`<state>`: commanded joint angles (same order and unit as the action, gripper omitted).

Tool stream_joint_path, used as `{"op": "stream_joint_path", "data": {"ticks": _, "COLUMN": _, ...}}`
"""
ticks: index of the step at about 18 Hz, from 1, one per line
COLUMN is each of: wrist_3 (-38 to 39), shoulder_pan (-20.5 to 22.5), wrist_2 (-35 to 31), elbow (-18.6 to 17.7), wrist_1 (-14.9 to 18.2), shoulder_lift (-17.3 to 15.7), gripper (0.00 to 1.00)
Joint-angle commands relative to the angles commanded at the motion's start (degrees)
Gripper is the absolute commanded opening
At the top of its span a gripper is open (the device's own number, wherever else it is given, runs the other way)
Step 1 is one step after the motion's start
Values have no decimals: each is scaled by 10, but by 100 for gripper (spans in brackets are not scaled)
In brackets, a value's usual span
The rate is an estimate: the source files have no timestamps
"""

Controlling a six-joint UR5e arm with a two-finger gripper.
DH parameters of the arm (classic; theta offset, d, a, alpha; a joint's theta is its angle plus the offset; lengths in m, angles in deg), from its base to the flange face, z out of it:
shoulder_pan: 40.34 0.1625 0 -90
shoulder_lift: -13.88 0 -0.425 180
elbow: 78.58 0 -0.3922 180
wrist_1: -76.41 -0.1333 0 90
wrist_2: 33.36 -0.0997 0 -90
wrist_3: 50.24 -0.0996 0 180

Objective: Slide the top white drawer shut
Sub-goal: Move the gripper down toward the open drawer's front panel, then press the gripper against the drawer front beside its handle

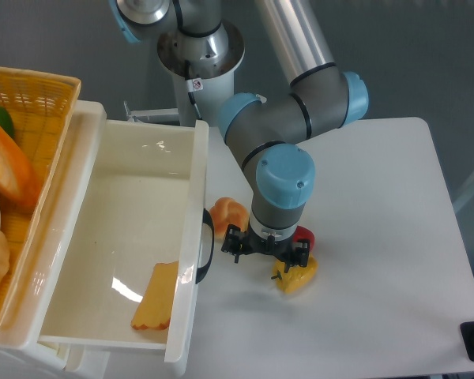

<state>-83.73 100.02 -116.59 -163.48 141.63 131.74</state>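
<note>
White table (pixel 387 237), grey wall (pixel 426 55) behind.

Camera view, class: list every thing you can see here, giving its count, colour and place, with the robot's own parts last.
top white drawer: one, white with black handle, pulled open at left.
cheese wedge: one, yellow-orange, inside the drawer near its front.
wicker basket: one, yellow, far left, holding food.
bread roll: one, orange-tan, on the table beside the handle.
yellow pepper: one, below the pincer.
red item: one, partly hidden behind the wrist.
table: one, white.
arm: one, grey and blue.
pincer: one, black, near the handle.
</note>
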Motion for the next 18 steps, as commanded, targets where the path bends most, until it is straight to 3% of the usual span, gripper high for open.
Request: {"op": "stream_joint_path", "data": {"ticks": 18, "wrist_3": 5, "shoulder_pan": -1, "wrist_2": 22, "elbow": -2, "wrist_1": 4, "shoulder_lift": -6, "gripper": 100}}
